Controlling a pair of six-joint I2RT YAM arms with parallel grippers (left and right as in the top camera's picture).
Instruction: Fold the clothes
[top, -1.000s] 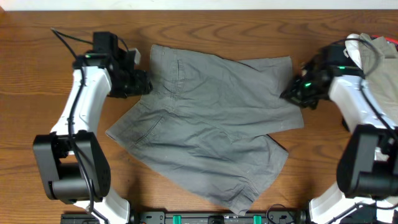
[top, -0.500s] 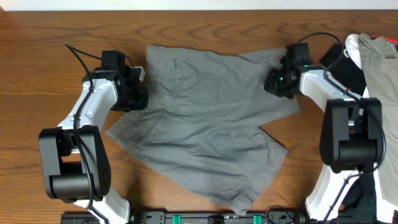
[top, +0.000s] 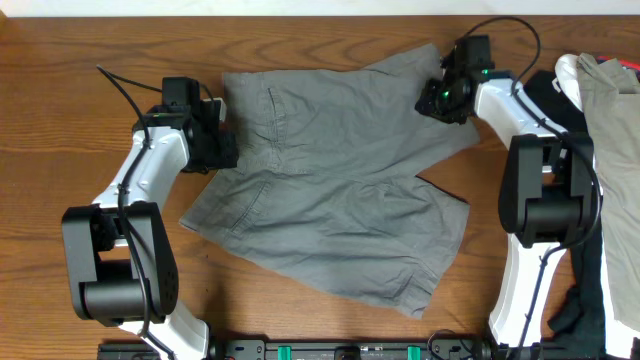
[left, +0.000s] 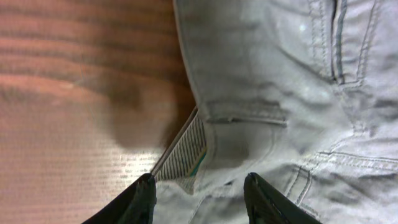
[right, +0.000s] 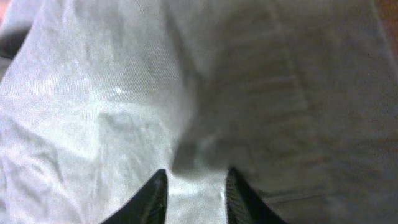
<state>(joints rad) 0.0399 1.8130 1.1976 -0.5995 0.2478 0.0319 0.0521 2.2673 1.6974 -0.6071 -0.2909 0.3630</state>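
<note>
Left gripper (left: 199, 186): the fingers (left: 142, 200) stand apart, straddling the waistband corner of the shorts (top: 330, 200). Nothing is clamped, so treat this hand as released. Between the tips lies the turned-out striped lining (left: 184, 155). Ahead of the tips run the fly seam (left: 336, 43) and the waistband stitching. To the outer side of the hand is bare table (left: 68, 93).

Right gripper (right: 194, 180): the tips sit closer together, over a raised pucker of cloth just inside the middle of one leg hem. The wrist view does not show whether the pads pinch that pucker or only hover above it. Beyond this hand, on the side away from the shorts, lies a pile of other garments (top: 605, 110).

Workpiece position: the shorts lie spread flat between the two hands. The waistband is at the left hand, one leg reaches the right hand, and the second leg trails toward the robot base. No fold is made yet.

Probable faults from this state:
- Partial pick at the left hand. Cause: closing on the lining flap alone. The outer layer would likely peel away and the waistband would twist.
- Unequal hold. Cause: one hand gripping and the other slipping. The cloth would swing and the fold line would skew.
- Trailing leg tucked under. Cause: lifting too low, so the free leg drags on the table.
- Snag on the pile. Cause: the right hand retreating outward toward the neighbouring garments.
</note>
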